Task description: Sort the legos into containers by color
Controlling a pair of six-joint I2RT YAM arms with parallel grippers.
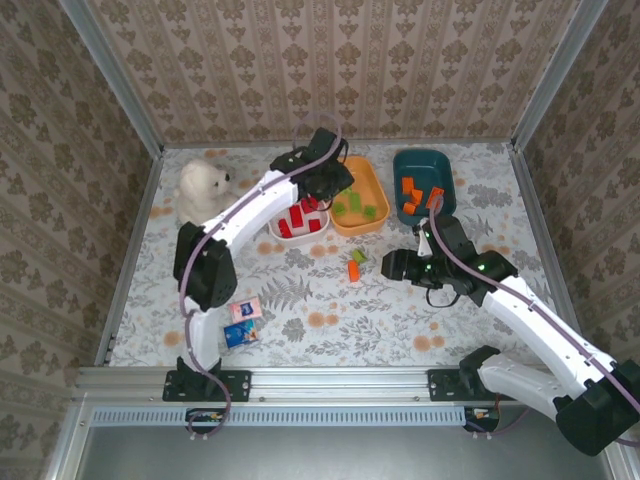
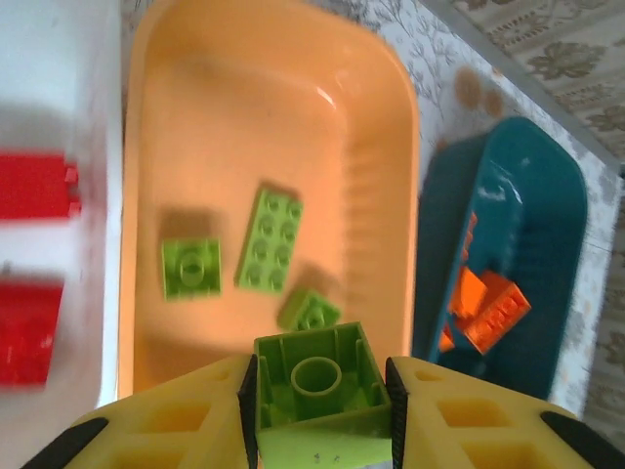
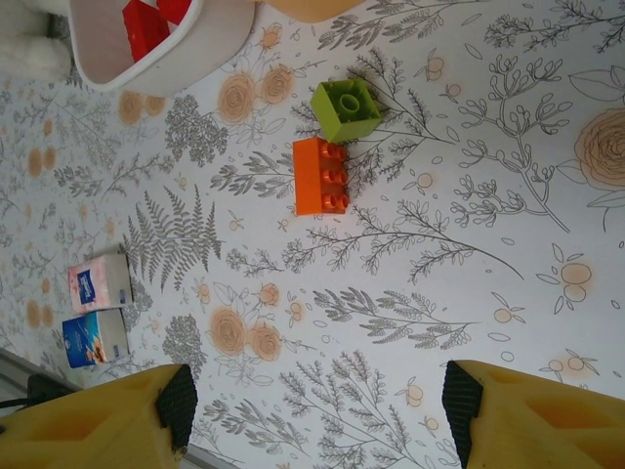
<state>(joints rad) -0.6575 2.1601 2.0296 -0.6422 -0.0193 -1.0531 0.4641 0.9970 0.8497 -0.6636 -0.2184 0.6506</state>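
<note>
Above the near end of the orange bin (image 2: 381,127), a green brick (image 2: 314,376) was clamped by its two sides in the left gripper (image 2: 322,401), its hollow underside turned to the wrist camera; it was judged to be held there for release among the three green bricks (image 2: 269,239) inside. Orange bricks (image 2: 488,308) were gathered in the teal bin (image 2: 527,195) to the right and red bricks (image 2: 34,186) in the white bin (image 2: 59,98) to the left, the red ones blurred and cut off at the frame edge. The right gripper (image 3: 317,401) was spread wide and empty over the table (image 3: 439,274), near a loose green brick (image 3: 346,109) and a loose orange brick (image 3: 320,176) lying just beside each other, presumably to be fetched next. The orange bin's near rim was hidden by the fingers
</note>
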